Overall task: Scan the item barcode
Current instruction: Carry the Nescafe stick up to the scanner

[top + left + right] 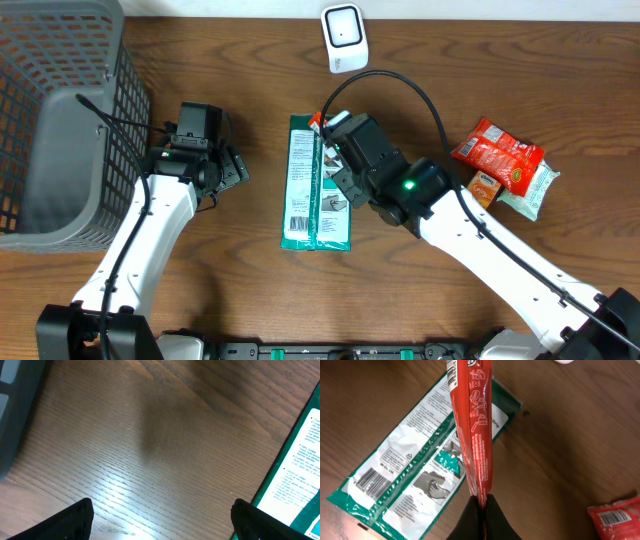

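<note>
Red packet (475, 425) hangs pinched in the right tool (482, 508) above the green packet (300, 190) mid-surface (520, 70), seemingly held up to show its barcode (451, 372) to the scanner (344, 38) at the far edge, while the left tool (162, 520) gapes wide and empty.

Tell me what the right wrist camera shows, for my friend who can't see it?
The claw pinches a long red packet, held edge-on, with a barcode near its far end. Under it a green packet lies flat on the wooden table, and a second red packet peeks in at the bottom right.
</note>
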Robot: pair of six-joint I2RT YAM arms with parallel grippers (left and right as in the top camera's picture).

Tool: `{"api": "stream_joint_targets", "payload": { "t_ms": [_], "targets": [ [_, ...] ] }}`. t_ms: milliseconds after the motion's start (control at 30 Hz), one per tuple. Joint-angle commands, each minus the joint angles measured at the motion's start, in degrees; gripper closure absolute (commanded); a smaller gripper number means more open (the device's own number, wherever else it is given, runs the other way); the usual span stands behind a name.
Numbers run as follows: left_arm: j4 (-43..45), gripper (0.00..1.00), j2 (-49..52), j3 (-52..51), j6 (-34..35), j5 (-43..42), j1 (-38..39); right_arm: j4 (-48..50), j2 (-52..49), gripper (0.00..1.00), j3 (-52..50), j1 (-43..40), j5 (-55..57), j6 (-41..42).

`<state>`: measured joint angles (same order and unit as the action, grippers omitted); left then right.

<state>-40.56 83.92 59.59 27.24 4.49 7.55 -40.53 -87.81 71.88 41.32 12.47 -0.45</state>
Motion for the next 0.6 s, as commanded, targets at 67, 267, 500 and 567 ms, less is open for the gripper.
{"api": "stream_joint_targets", "payload": {
  "t_ms": [67,267,500,567],
  "targets": [
    [-0.33,0.11,0.31,0.57,0.94,0.92,-0.2,-1.77,0.17,0.99,0.09,-0.11,0.59,0.35],
    [-0.33,0.11,0.31,0.57,0.94,0.9,-0.2,-3.08,0.17,0.99,0.11,-0.57,0.57,0.35],
    [-0.35,0.11,0.31,0.57,0.94,0.92,-0.2,-6.16,0.17,0.99,2.91,-3.02,0.55,0.63],
    [-0.35,0.11,0.31,0.57,0.94,0.92,-0.2,-7.87,0.17,0.99,4.61,-3.85,0.52,0.85]
  ]
}}
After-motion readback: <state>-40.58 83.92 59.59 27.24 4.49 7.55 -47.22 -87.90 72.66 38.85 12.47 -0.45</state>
